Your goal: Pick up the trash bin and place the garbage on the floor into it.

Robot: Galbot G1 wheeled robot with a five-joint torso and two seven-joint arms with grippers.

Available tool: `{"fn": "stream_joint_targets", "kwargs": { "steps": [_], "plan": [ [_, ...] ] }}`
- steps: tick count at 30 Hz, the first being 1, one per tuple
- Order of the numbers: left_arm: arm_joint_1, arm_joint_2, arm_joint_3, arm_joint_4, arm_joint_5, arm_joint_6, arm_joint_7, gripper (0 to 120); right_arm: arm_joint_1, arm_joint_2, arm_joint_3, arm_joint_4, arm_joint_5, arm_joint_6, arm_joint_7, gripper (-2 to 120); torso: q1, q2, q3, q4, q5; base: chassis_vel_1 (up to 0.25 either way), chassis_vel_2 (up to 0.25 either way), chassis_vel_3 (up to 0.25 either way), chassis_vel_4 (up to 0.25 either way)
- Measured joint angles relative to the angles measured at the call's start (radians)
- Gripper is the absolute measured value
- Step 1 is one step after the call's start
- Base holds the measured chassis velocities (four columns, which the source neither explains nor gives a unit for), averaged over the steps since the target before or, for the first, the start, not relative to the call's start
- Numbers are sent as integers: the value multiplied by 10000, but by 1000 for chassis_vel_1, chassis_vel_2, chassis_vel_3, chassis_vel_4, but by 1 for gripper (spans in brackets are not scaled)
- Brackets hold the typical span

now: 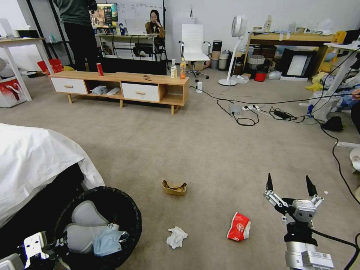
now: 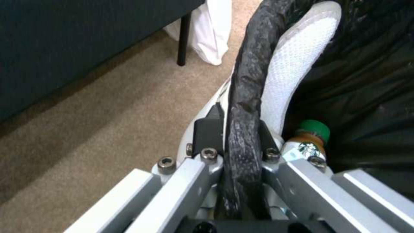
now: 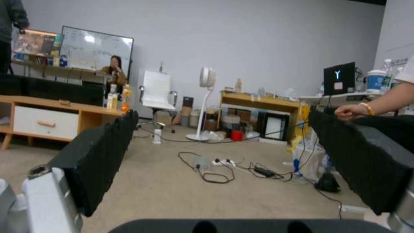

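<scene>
The trash bin (image 1: pixel 133 214), lined with a black bag, stands low on my left beside the bed. My left gripper (image 1: pixel 52 245) is shut on its rolled black rim (image 2: pixel 244 97), one finger (image 2: pixel 209 131) outside and one inside. In the bin lie white pieces, a blue mask and a green-capped bottle (image 2: pixel 311 137). Garbage rests on the floor (image 1: pixel 210 150): a tan cardboard tray (image 1: pixel 174 187), a white tissue (image 1: pixel 176 237) and a red-white crushed cup (image 1: pixel 239 226). My right gripper (image 1: pixel 288 182) hovers open to the right of the cup, its jaws wide apart with nothing between them (image 3: pixel 223 113).
A bed with a white sheet (image 1: pixel 33 165) lies at the left, touching the bin's side. A low wooden cabinet (image 1: pixel 120 84) stands across the room. Black cables (image 1: pixel 243 112) and a power strip cross the carpet at the right. Open carpet lies between the garbage and the cabinet.
</scene>
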Motion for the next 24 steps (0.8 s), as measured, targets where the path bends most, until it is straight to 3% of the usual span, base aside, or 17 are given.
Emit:
{"fn": "stream_joint_targets", "kwargs": {
  "steps": [24],
  "plan": [
    [-30,37,-8,72,-74,0,-12,3,65,27,-30,-36,-20,-76,12,100,0,0,0,0,0,0,0,0,0]
  ]
}}
